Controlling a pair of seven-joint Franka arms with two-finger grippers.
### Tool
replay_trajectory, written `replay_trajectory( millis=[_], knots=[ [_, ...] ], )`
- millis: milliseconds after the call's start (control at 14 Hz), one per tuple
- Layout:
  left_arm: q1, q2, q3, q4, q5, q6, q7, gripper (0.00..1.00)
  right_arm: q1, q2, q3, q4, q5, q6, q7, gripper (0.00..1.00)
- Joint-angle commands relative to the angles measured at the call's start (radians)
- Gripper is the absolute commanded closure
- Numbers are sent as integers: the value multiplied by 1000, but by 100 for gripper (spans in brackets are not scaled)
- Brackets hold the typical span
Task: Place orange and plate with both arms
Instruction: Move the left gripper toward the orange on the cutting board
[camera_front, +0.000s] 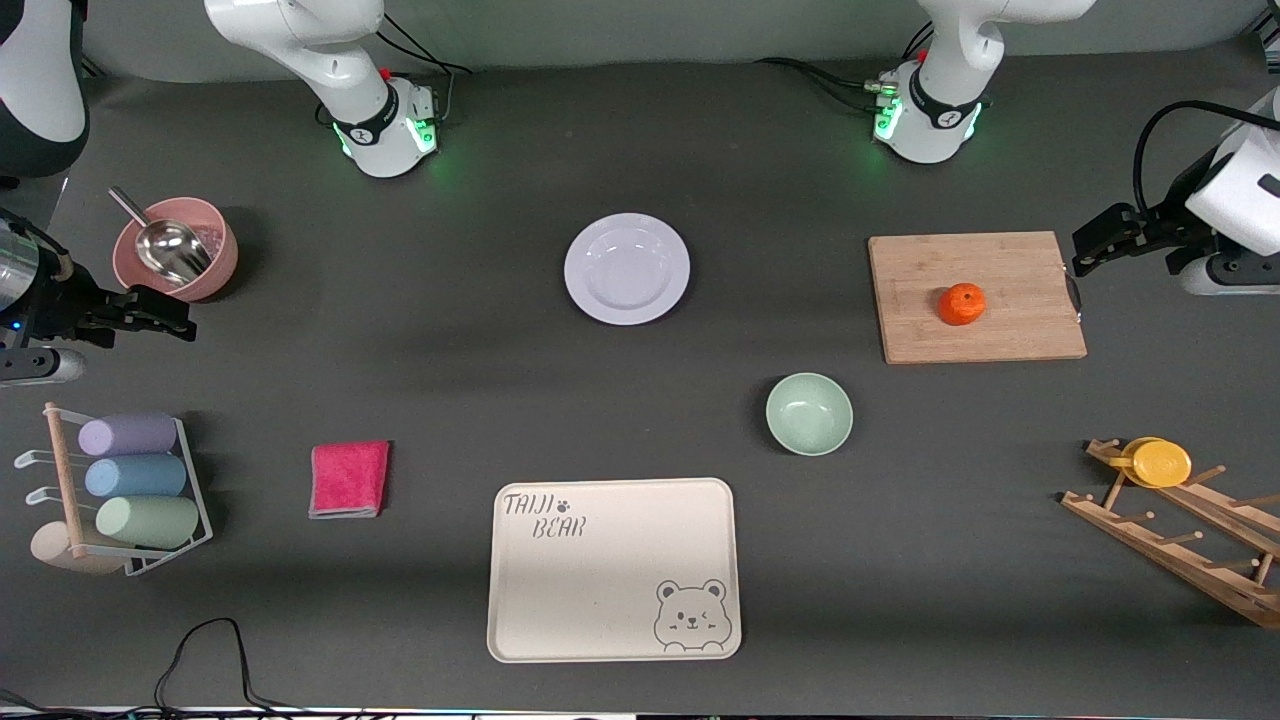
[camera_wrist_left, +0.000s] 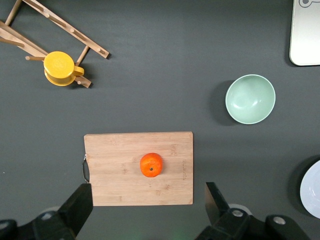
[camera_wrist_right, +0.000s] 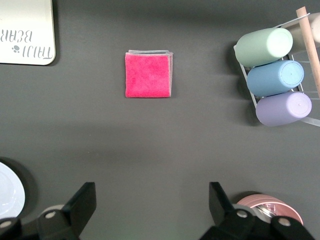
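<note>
Inventory: my left gripper (camera_wrist_left: 148, 212), fingers spread, empty, up over the cutting board (camera_front: 975, 296). Orange (camera_front: 962, 304) sits on board. Plate (camera_front: 627, 268) mid-table, nr the bases. My right gripper (camera_wrist_right: 152, 212), fingers spread, empty, beside pink bowl (camera_front: 178, 248).

The front camera hung high, facing the arms' bases across the counter (camera_front: 420, 330). Each wrist camera looked straight down from well above it. The left one shared the cutting board (camera_wrist_left: 138, 168) and green bowl (camera_wrist_left: 250, 98) with the front view; the right, the pink cloth (camera_wrist_right: 148, 74).
</note>
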Motion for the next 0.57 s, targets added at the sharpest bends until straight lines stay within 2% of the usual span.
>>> replay_trajectory(
  millis=[0,357,500],
  knots=[
    [5,18,-4,40,-16,-65,1,0,8,-7,-7,-7,13,-1,24,0],
    [17,33,10,28,-9,-88,16,0,9,-14,-7,-13,15,-3,24,0],
    [21,21,21,-78,-4,-65,16,0,17,-48,-7,-43,18,-14,40,0]
  ],
)
